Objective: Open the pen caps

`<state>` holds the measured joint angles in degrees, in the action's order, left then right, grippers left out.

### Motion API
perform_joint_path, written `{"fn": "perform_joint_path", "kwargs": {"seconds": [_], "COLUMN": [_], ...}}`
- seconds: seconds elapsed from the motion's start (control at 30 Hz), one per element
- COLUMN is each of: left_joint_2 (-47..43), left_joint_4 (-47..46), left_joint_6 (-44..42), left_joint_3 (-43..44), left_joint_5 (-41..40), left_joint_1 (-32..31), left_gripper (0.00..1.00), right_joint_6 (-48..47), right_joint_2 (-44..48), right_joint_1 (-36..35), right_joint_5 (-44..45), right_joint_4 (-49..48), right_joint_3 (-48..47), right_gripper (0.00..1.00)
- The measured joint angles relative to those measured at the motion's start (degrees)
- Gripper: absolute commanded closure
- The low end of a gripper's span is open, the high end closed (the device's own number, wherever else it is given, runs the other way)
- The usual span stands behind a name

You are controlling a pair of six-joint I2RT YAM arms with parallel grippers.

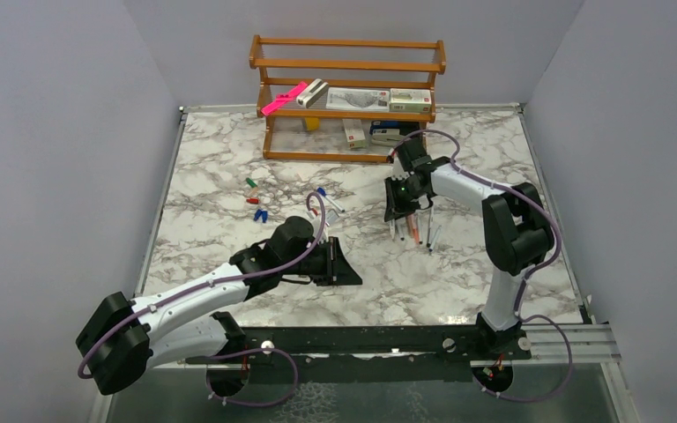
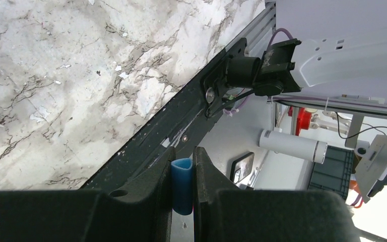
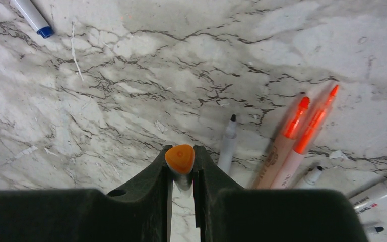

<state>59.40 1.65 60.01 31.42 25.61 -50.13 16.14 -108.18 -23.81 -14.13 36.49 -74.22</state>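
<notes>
My left gripper (image 2: 183, 157) pinches a blue cap (image 2: 182, 184); my right gripper (image 3: 181, 150) pinches an orange-ended pen (image 3: 180, 159). From above, the loose caps (image 1: 253, 201) lie at 11 o'clock from the left gripper, the nearer arm. In the right wrist view, 2 orange pens (image 3: 284, 143) lie at 2 o'clock of the right gripper, tips toward 1 o'clock.

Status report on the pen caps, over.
Left gripper shut on blue cap. Right gripper shut on orange-ended pen. Loose pens nearby, none blocking.

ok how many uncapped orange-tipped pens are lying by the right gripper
2. One orange-tipped pen lies on the marble table just right of the right gripper; the other lies beside it, further right. More may be hidden under the gripper.
</notes>
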Motion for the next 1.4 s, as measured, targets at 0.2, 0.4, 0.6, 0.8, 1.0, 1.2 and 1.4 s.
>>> {"fn": "perform_joint_path", "kwargs": {"seconds": [0.2,0.4,0.6,0.8,1.0,1.2,1.4], "left_joint_2": [0.5,0.4,0.4,-0.4,-2.0,-2.3,-1.7], "left_joint_4": [0.1,0.2,0.2,0.4,0.9,2.1,4.0], "left_joint_6": [-0.3,-0.4,-0.4,-0.4,-0.3,-0.3,-0.6], "left_joint_3": [0.0,0.0,0.0,0.0,0.0,0.1,1.9], "left_joint_5": [0.0,-0.2,-0.2,-0.2,-0.6,-0.9,-1.7], "left_joint_1": [0.0,0.0,0.0,0.0,0.0,0.0,0.0], "left_gripper": [1.0,1.0,1.0,1.0,1.0,1.0,1.0], "right_joint_6": [-0.2,-0.4,-0.4,-0.4,-0.4,-0.7,-1.0], "right_joint_2": [-1.3,-1.4,-1.3,-1.0,-0.7,0.0,2.0], "right_joint_1": [-1.9,-2.1,-2.1,-2.1,-1.9,-1.9,-1.7], "right_joint_5": [0.9,3.8,6.6,9.9,14.0,16.2,16.6], "right_joint_4": [0.1,0.3,0.6,1.4,2.6,3.2,4.5], "right_joint_3": [0.0,0.6,1.4,1.4,1.5,2.1,2.3], "right_gripper": [0.96,0.95,0.95,0.94,0.89,0.53,0.43]}}
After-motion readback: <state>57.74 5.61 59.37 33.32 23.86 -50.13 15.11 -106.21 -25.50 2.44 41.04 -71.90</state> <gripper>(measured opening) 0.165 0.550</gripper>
